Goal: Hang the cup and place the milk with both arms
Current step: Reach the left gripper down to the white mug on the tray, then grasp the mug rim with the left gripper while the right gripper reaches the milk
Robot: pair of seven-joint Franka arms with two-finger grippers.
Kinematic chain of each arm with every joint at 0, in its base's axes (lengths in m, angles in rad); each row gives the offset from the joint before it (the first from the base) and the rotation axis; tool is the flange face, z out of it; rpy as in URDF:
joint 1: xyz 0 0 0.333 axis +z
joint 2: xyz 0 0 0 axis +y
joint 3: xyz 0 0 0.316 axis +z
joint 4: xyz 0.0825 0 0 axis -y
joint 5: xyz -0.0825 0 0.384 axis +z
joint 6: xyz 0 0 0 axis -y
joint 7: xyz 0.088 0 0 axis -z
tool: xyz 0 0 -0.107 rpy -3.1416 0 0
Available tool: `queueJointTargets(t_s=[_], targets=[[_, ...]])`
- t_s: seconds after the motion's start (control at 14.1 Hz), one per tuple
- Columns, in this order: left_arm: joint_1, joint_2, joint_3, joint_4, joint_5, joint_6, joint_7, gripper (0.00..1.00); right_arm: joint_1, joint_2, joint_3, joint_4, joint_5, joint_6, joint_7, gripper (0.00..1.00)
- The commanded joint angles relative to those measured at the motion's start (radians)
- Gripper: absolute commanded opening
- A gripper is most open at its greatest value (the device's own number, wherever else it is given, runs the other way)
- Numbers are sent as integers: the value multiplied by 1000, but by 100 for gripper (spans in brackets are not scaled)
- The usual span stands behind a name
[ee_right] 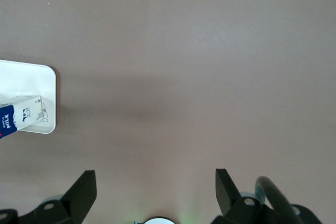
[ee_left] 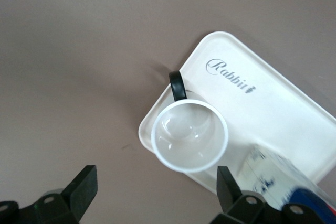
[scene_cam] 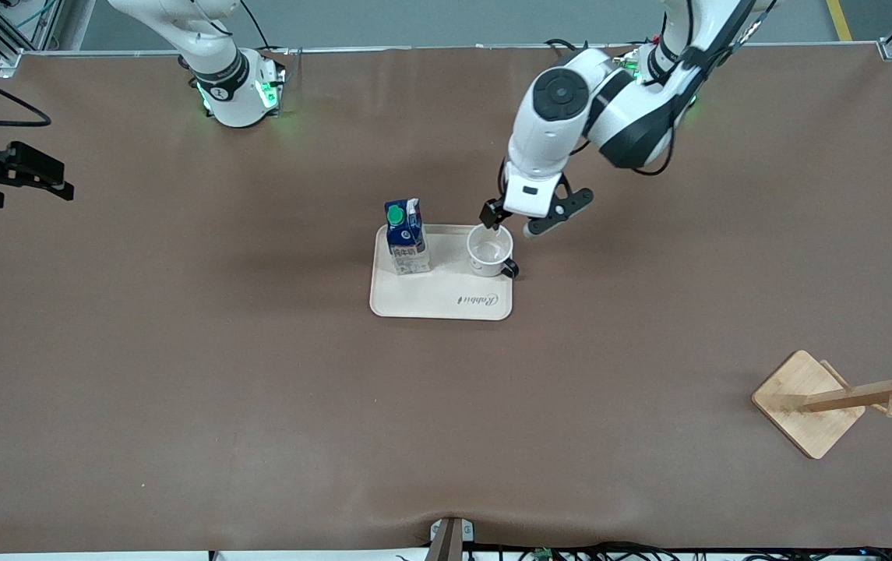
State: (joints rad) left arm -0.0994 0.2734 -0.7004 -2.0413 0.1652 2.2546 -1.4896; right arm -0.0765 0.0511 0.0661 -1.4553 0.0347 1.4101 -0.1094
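My front camera sits high across the table (scene_cam: pixel 181 405), facing the arm bases and taking in the whole surface. My left wrist camera looks down from close above the tray (ee_left: pixel 273 103); my right wrist camera, over bare table, catches that tray's edge (ee_right: pixel 31 74), shared by all three views

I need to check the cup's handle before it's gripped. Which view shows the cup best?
The left wrist view: the cup fills the middle, rim and black handle clear. The front view shows it small on the tray. The right wrist view misses it.
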Motion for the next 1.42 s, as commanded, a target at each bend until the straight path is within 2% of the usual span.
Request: queueJointTargets(t_s=[0.0,0.07,0.21,0.28,0.35,0.42,0.5,0.57,0.78,0.99,1.06,1.2,1.34], targets=[[-20,124,-4,16,169,48,-182,100,-12,22,20,9,27,9,-3,100],[-35,159,-4,18,216,60,-229,100,-22,39,18,9,60,12,-4,100],[-40,223,-4,19,302,89,-317,92,-23,96,17,4,88,10,-7,100],[-40,246,-4,23,341,103,-357,81,-23,123,17,4,90,6,-6,100],[-40,266,-4,27,371,108,-394,60,-22,127,17,1,87,12,-6,100],[-40,283,-4,35,388,109,-412,33,-25,128,17,6,88,10,-7,100],[-42,297,-4,47,395,112,-416,10,-25,131,17,6,88,10,-7,100],[-42,305,-4,53,396,114,-416,0,-23,134,17,4,88,12,-9,100],[-39,290,-2,82,398,105,-394,0,-38,187,18,4,97,52,-4,100],[-19,212,-4,101,396,71,-348,0,-52,225,15,3,206,55,14,100],[-14,183,-4,117,396,33,-322,0,-55,242,15,0,238,52,58,100],[3,144,-7,169,379,-73,-223,0,-23,243,26,0,240,41,269,100],[12,115,-7,220,376,-174,-132,0,13,245,88,-2,241,35,339,100]])
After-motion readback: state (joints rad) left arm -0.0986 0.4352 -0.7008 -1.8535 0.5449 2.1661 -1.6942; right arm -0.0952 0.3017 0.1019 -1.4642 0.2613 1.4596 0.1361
